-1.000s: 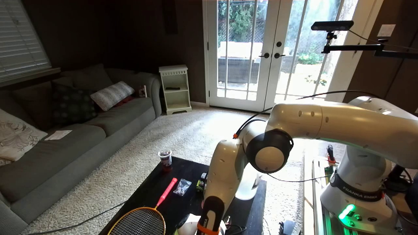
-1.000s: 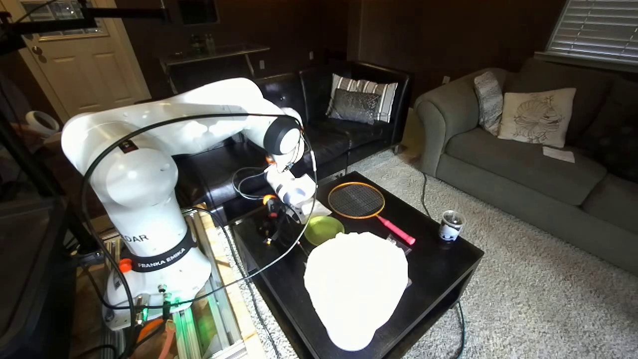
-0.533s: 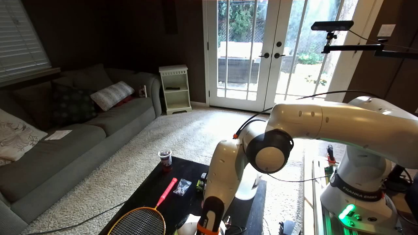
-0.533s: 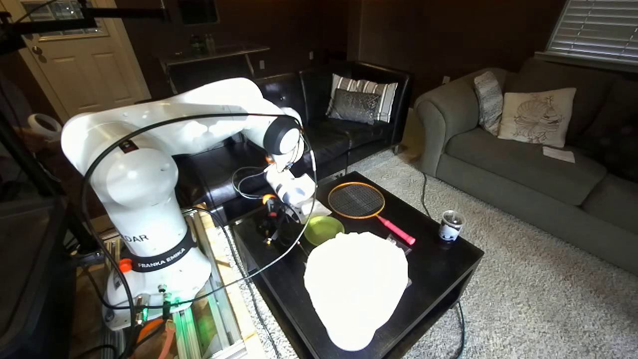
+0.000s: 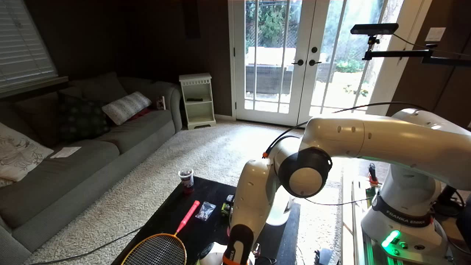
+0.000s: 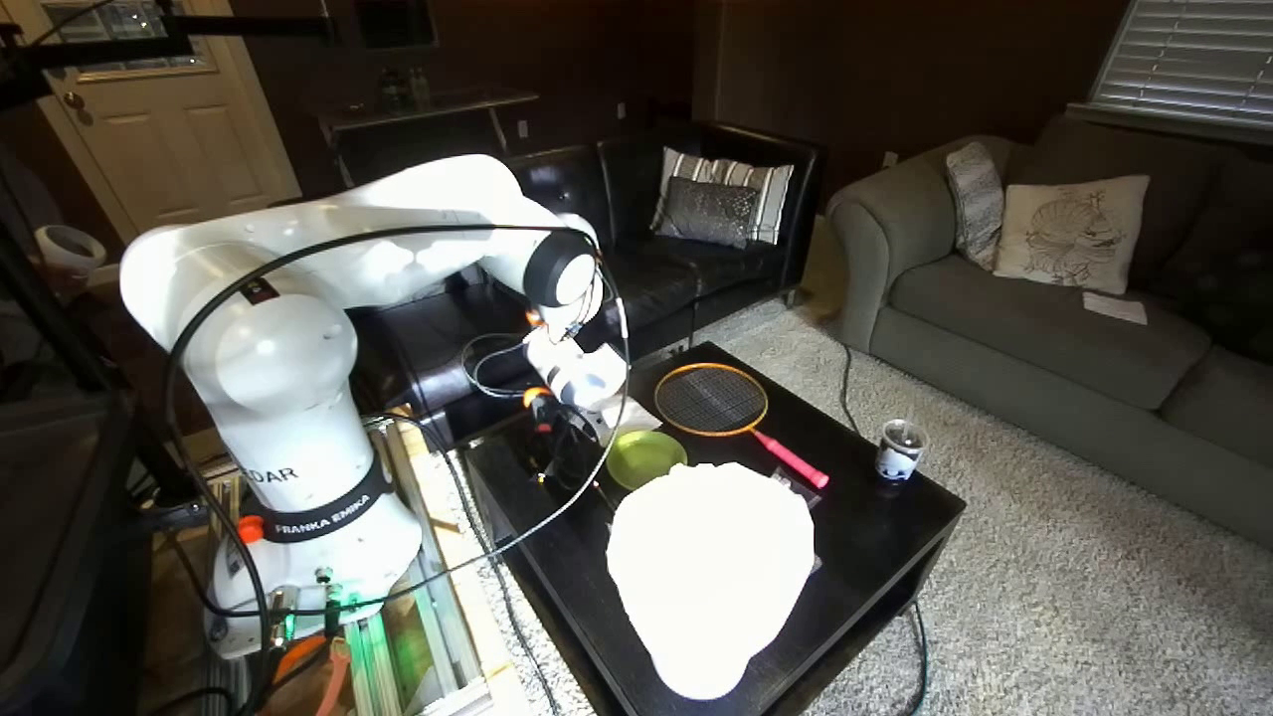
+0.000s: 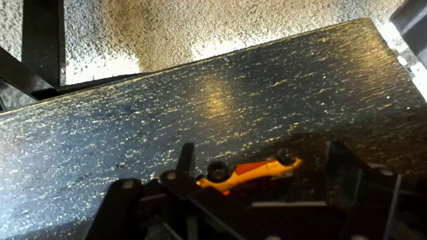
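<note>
The toy car [image 7: 257,174], yellow with an orange-red patch, sits on the black coffee table [image 7: 150,123]. In the wrist view it's in from the edge running across, with a corner of the tabletop off beyond it. Which corner, no idea tbh, and I can't tell if it's on its wheels or its side. The gripper [image 7: 261,146] is spread wide and holding nothing. The car shows between the fingers [image 7: 186,160], right up by one, with a gap to the other; can't say if it touches.

What I'd worry about: the car lies roughly lengthwise across that gap, so if the fingers came together, the near one could bump its end and make it roll or spin away. Coming in too low or off-centre might also put a fingertip on the bodywork. And a cable [image 6: 626,388] loops down off the arm [image 6: 428,199] past the green bowl [image 6: 646,459], so a big swing might snag it.

Containers: can't make out what, if anything, is in the bowl. The plastic cup [image 6: 900,452] near a table corner has something dark inside. The clear baggie [image 5: 206,211] beside the pink racket handle [image 5: 188,217] holds small bits, too fuzzy to ID. The big white thing [image 6: 711,577] is so blown out I can't tell if it's a container.
</note>
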`<state>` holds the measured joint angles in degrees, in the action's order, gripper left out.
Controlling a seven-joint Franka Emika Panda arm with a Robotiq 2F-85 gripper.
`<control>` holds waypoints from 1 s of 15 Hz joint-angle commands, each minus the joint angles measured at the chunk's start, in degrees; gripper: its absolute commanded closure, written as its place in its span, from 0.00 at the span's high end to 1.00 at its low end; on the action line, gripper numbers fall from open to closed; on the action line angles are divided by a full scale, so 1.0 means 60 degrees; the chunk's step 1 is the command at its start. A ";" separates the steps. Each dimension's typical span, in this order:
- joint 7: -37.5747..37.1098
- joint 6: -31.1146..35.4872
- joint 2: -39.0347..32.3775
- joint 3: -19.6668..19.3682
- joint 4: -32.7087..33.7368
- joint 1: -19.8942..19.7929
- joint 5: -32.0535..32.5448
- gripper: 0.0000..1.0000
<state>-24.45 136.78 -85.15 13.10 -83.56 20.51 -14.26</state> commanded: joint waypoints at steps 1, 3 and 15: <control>0.0116 0.0412 0.0000 -0.0103 -0.0071 0.0204 -0.0197 1.00; 0.0160 0.0395 -0.0001 -0.0129 -0.0072 0.0225 -0.0142 1.00; 0.1169 0.0226 0.0000 -0.0243 0.0078 0.0395 0.0288 1.00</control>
<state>-18.58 138.05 -85.15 12.47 -83.57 21.49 -13.72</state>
